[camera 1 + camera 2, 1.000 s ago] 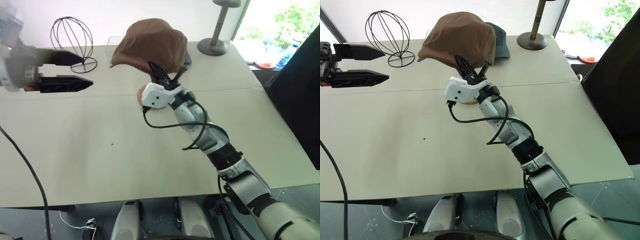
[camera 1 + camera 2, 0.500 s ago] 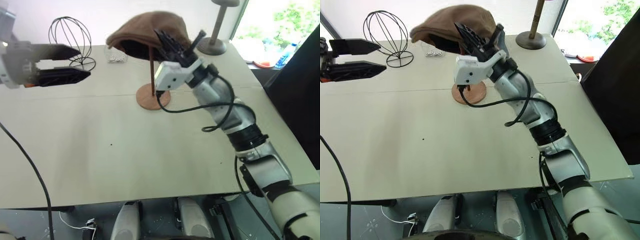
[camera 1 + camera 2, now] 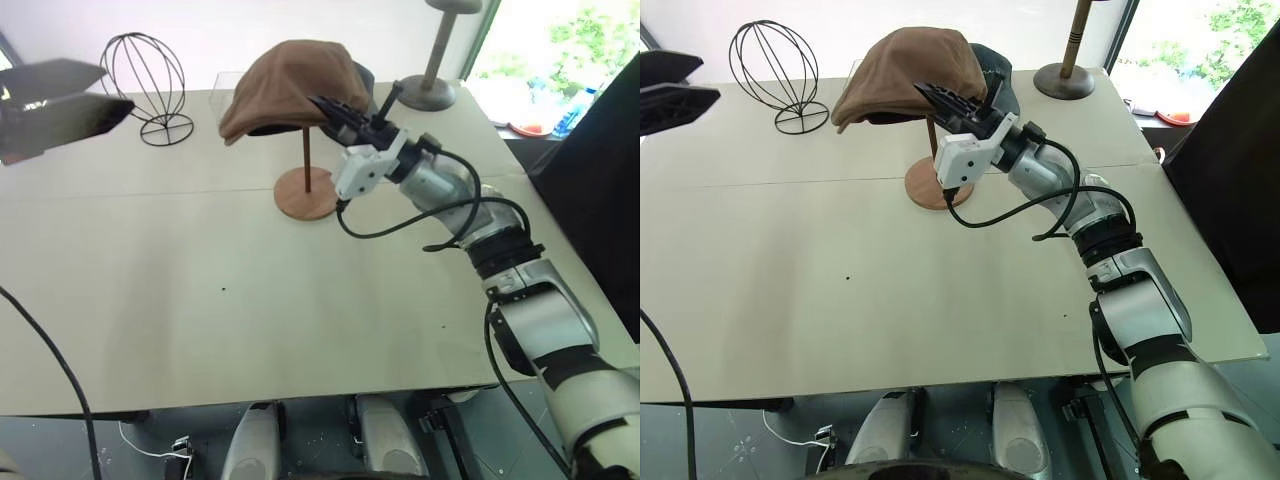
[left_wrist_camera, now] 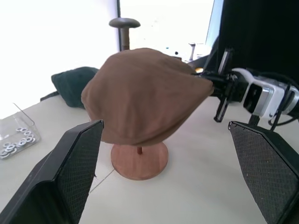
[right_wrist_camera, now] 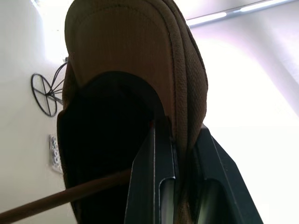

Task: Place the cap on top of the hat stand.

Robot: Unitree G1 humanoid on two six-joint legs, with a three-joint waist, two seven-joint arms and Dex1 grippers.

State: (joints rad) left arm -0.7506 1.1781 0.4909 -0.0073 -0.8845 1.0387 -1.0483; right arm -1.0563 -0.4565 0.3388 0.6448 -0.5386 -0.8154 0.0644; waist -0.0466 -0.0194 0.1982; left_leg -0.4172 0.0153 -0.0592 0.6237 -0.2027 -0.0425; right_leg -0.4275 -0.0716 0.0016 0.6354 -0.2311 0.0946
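Brown suede-like cap (image 3: 290, 85) sits over top of hat stand (image 3: 306, 190), reddish-brown wood w/ thin pole and round base on beige table (image 3: 200, 300); top disc is hidden under cap. Right gripper (image 3: 345, 108) reaches in from robot's right, fingers clamped together on cap's rim edge; right wrist view shows brown fabric pinched between the two black fingers (image 5: 152, 186), pole (image 5: 70, 198) crossing beneath cap's dark underside. Left gripper (image 4: 163, 182) held off to robot's left, well apart from cap, fingers spread wide, holding nothing. Behind cap: dark blue cap (image 3: 998, 75), partly hidden. Black wire head form (image 3: 145, 85) stands near table's far left; grey metal stand (image 3: 432, 70) at far right. Clear box of small rings (image 4: 16, 135) lies on table by far edge.
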